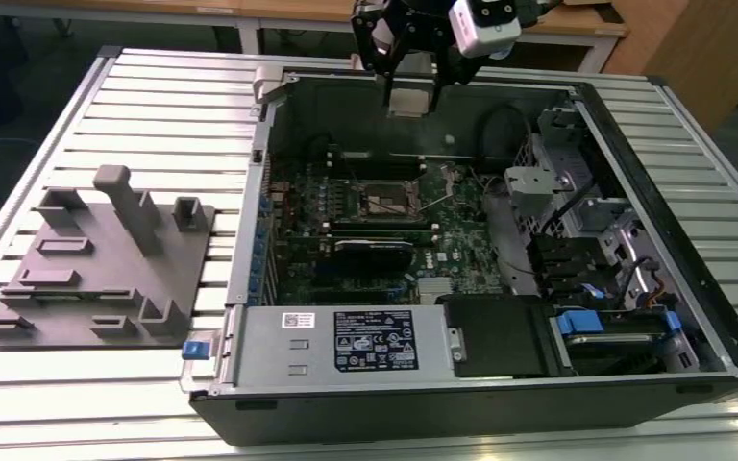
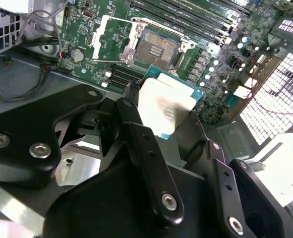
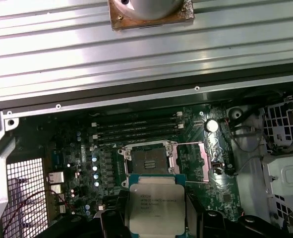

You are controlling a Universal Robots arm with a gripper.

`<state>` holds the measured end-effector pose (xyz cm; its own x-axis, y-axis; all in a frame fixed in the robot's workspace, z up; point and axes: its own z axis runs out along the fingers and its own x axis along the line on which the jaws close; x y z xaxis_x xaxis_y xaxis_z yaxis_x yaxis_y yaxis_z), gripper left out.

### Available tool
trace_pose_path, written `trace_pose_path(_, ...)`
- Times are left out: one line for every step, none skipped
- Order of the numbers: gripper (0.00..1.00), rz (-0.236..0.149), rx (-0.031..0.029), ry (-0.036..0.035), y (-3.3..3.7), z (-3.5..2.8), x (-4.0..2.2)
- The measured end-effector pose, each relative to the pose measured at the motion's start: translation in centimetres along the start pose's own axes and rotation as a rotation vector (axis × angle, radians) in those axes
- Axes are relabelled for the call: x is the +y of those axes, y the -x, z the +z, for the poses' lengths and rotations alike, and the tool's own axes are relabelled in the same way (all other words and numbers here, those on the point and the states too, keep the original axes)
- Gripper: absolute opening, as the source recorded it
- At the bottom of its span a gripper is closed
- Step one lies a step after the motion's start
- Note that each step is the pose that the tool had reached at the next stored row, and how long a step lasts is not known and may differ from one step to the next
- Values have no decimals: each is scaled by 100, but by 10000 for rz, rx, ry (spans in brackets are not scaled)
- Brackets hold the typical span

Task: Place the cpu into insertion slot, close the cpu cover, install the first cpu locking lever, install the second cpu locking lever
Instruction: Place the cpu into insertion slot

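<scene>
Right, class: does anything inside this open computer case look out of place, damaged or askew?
Nothing stands out. The cpu is in the gripper above the board; the insertion slot lies empty, its cpu cover swung open.

Pincer clamps cpu over computer case, well apart from insertion slot.

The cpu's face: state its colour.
The cpu is pale silver, metallic, edged in green; best seen in the first wrist view.

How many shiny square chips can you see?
1. The cpu is held in the gripper, up in the air, not in the open insertion slot. Others might be hidden inside the computer case.
</scene>
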<state>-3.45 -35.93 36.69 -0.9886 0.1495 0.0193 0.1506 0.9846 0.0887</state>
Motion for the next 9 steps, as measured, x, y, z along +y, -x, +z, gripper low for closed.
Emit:
trace_pose_path(54,34,-3,1,0,0,0)
trace_pose_path(54,65,-6,1,0,0,0)
trace_pose_path(54,97,-8,1,0,0,0)
trace_pose_path(54,125,-11,2,0,0,0)
trace_pose_path(54,153,-13,3,0,0,0)
trace_pose_path(54,182,-16,3,0,0,0)
trace_pose_path(54,214,-18,4,0,0,0)
trace_pose_path(54,246,-21,4,0,0,0)
trace_pose_path(54,280,-25,6,0,0,0)
